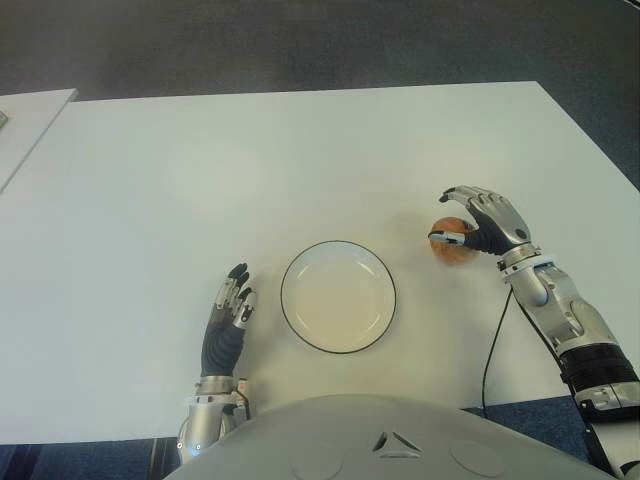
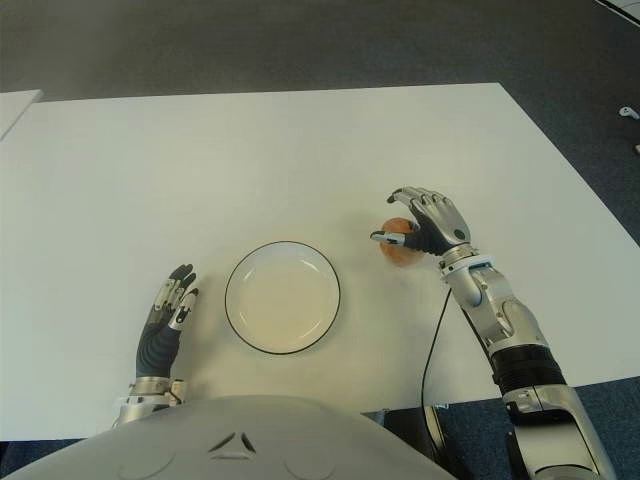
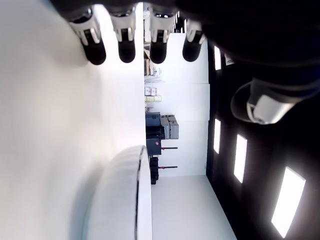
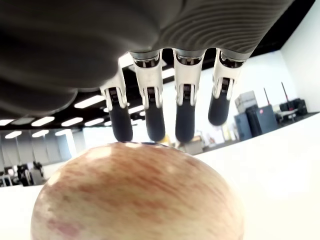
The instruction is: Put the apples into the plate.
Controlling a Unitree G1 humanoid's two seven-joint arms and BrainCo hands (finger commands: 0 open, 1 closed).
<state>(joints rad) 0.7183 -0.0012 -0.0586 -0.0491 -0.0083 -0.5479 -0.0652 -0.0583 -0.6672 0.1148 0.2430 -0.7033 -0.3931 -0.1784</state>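
A reddish-yellow apple [image 1: 453,252] sits on the white table [image 1: 300,160], to the right of the plate. My right hand [image 1: 462,215] arches over it, with the thumb by its left side and the fingers [image 4: 150,120] stretched out past its top, not closed around it. The apple [image 4: 135,195] fills the right wrist view under the palm. The white plate [image 1: 338,300] with a dark rim lies near the table's front edge and holds nothing. My left hand [image 1: 230,312] shows flat just left of the plate, with its fingers [image 3: 126,46] straight and holding nothing.
A black cable [image 1: 492,345] runs along the table beside my right forearm. A second white table [image 1: 25,125] stands at the far left. Dark carpet [image 1: 300,40] lies beyond the table's far edge. The plate rim [image 3: 137,200] shows close to my left hand.
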